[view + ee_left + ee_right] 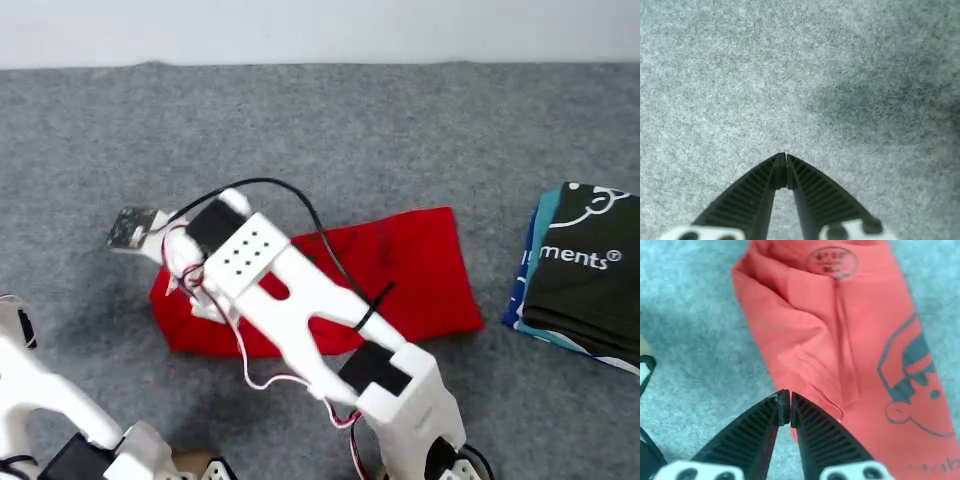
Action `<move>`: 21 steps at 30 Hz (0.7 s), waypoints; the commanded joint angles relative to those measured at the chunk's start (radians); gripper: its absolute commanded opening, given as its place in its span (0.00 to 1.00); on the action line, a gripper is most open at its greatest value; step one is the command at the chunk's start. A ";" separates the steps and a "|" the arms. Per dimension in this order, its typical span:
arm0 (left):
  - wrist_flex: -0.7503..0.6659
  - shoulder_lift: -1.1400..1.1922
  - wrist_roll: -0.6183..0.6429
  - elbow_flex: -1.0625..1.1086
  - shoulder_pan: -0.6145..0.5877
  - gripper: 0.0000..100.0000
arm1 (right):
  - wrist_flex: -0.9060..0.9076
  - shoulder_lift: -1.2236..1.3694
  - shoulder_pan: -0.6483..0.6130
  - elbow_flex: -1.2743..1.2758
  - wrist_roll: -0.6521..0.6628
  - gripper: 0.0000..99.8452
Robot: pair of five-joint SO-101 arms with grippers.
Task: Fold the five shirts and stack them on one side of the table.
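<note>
Nearest the lens in the high view, the right arm (330,320) rises from the near edge and slants toward the far left across the red shirt (420,270). A black cable (290,190) loops along its links. The left arm (40,390) sits at the near left corner, apart from the shirt.

Right gripper (790,407): jaws closed tip to tip at the edge of the red shirt (840,340), where cloth meets the grey mat (690,315). No fabric is pinched between the tips.

Left gripper (786,170): jaws closed, nothing between them, above bare grey mat (790,75).

Red shirt: in the middle of the table, folded into a long band running left to right, its left end under the right arm. The wrist view shows a dark cartoon print (910,380) on it and a round label (832,261) at the collar.

Folded stack (580,280): at the right edge of the table, a dark shirt on top of teal and blue ones, separated from the red shirt by a strip of mat (350,130).
</note>
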 commanded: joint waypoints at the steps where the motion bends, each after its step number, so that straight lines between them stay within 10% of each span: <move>1: 0.002 -0.028 -0.002 -0.004 0.000 0.01 | 0.025 0.038 -0.028 -0.009 -0.012 0.01; 21: -0.037 -0.026 -0.008 -0.004 0.003 0.01 | 0.018 0.432 0.183 -0.620 0.091 0.01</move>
